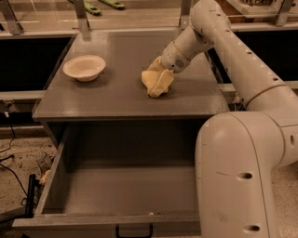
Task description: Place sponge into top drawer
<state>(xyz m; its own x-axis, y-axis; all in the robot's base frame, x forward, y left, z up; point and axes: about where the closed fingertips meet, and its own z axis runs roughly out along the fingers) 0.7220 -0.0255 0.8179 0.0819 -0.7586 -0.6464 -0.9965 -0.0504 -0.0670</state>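
The pale yellow sponge point(157, 88) lies on the grey counter top point(121, 46), right of centre. My gripper point(156, 80) is down on the counter right at the sponge, reaching in from the upper right; its cream tips merge with the sponge. The top drawer point(107, 220) is pulled out wide below the counter, towards the camera. Its grey inside shows nothing in it, and its small black handle point(133, 230) sits at the front centre. My arm point(242, 60) runs along the right side of the drawer and counter.
A cream round bowl point(84, 67) stands on the counter's left part. Green objects point(104, 5) lie on the shelf behind metal posts. Cables point(9, 158) and small items lie on the floor at left. The robot's body point(237, 176) covers the drawer's right side.
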